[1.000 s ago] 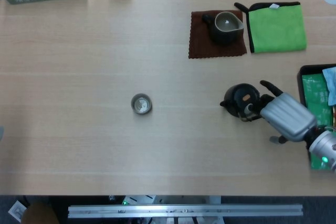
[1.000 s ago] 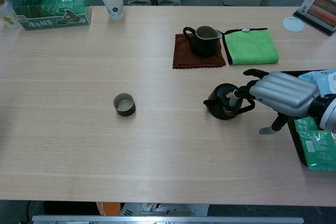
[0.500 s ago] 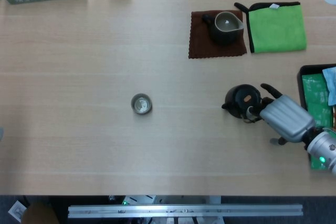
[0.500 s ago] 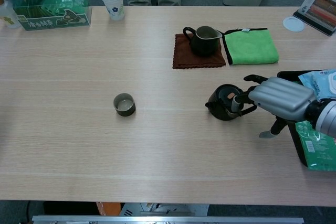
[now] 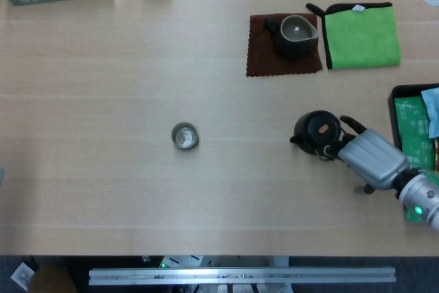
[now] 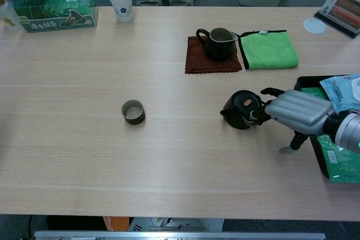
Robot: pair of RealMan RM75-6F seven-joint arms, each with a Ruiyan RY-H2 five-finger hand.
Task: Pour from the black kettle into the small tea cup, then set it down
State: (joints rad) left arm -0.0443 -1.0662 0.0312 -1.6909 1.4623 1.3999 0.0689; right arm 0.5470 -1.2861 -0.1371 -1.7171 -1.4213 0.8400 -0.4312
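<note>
The black kettle (image 6: 243, 108) stood on the table (image 6: 169, 155), well apart from the small tea cup (image 6: 133, 111) at its 9 o'clock. The right hand (image 6: 297, 111) had its fingers at the kettle handle (whether they gripped it cannot be told). Judged from this, pouring had not begun. Bare tabletop lay between kettle and cup; a black tray (image 6: 313, 139) bordered the hand at 3 o'clock.

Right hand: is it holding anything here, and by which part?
The right hand has its fingers at the handle side of the black kettle, which stands on the table. Whether they actually close on the handle cannot be told.
</note>
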